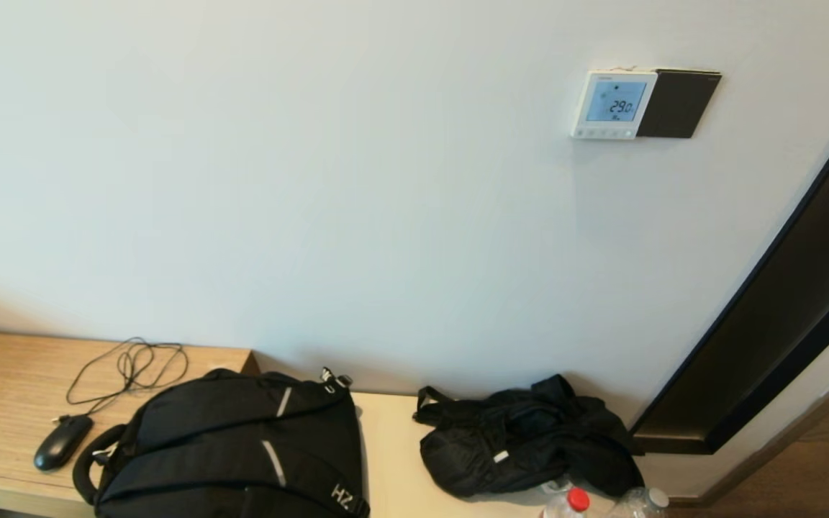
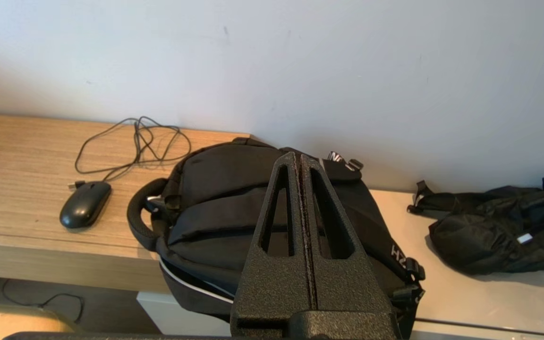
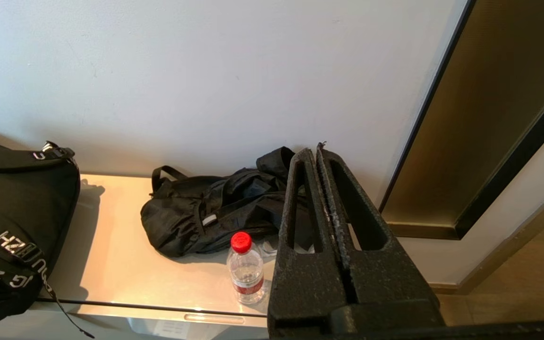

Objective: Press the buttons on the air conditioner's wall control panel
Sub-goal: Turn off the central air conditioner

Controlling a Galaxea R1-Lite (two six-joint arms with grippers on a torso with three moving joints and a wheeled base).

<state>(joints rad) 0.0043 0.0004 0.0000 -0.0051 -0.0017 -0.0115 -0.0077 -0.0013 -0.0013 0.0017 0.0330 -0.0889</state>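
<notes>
The white wall control panel (image 1: 613, 104) hangs high on the wall at the upper right, its lit screen reading 29.0 above a row of small buttons (image 1: 604, 133). A dark plate (image 1: 677, 104) adjoins it on the right. Neither arm shows in the head view. My left gripper (image 2: 297, 158) is shut and empty, low over the black backpack (image 2: 234, 212). My right gripper (image 3: 313, 151) is shut and empty, low by the small black bag (image 3: 215, 212). The panel is out of both wrist views.
A wooden desk (image 1: 4, 388) holds a black mouse (image 1: 62, 442) with its cord, the backpack (image 1: 242, 446) lies across it and the cream-white surface to its right, and the small bag (image 1: 529, 439) is on that surface. A red-capped bottle (image 3: 246, 269) stands at the front edge. A dark door frame (image 1: 781, 324) runs down the right.
</notes>
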